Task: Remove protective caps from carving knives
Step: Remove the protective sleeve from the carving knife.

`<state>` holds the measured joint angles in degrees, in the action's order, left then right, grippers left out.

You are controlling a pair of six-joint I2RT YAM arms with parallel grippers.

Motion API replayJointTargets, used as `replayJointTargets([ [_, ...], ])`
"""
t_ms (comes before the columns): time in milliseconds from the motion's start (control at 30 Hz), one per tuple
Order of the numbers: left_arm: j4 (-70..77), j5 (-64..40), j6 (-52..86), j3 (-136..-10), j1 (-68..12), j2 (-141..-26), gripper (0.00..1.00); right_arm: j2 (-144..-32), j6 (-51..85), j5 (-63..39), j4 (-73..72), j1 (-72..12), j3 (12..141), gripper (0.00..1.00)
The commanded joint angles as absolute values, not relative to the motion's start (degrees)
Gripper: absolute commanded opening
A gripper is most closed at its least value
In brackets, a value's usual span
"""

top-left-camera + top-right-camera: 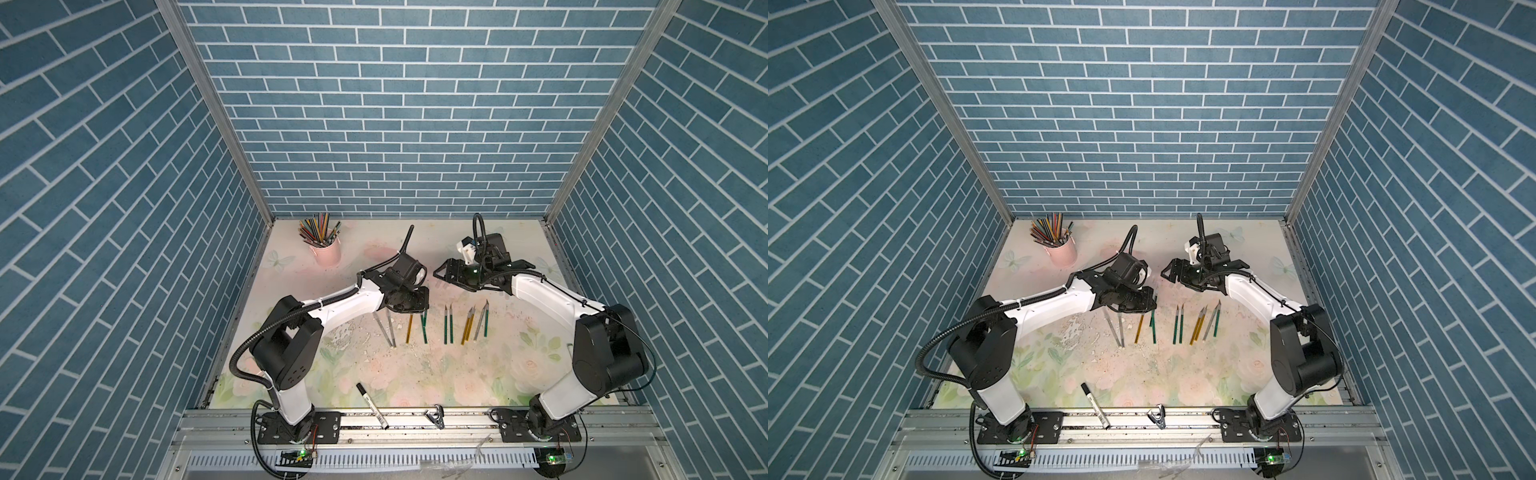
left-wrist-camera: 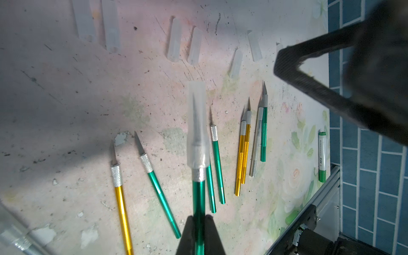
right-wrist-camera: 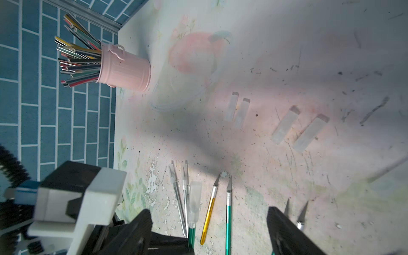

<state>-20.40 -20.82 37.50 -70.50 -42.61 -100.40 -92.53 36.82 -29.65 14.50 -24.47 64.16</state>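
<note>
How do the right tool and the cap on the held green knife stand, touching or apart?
Apart. The right wrist view shows the right tool open, a clear gap between each finger and the protective cap on the green knife.

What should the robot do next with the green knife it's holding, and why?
Probably bring the open right hand onto the cap and close: the left hand grips the green knife, its cap still on, while other caps lie loose.

Scuffed floral tabletop (image 1: 415, 374) w/ row of carving knives (image 1: 448, 328), loose protective caps (image 2: 174, 39) beyond tips, pink pencil cup (image 1: 327, 251), marker (image 1: 372, 405) at front edge.
</note>
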Motion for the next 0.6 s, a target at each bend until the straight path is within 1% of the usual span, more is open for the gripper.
replayJointTargets([
  [0,-18.9,-21.5,37.3,-70.0,-42.4,-101.0,0.01,-93.6,39.5,-30.8,12.6,-25.4,65.3,0.81],
  [300,-19.1,-21.4,37.0,-70.7,-42.4,-102.0,0.01,-96.0,40.9,-31.1,10.8,-28.1,64.8,0.74],
  [467,-19.0,-21.5,37.0,-70.8,-42.4,-102.6,0.01,-96.8,41.4,-31.1,10.4,-29.2,65.3,0.65],
  [567,-19.3,-21.4,36.9,-71.2,-42.4,-102.7,0.01,-97.4,41.8,-31.0,9.8,-29.6,65.3,0.56],
])
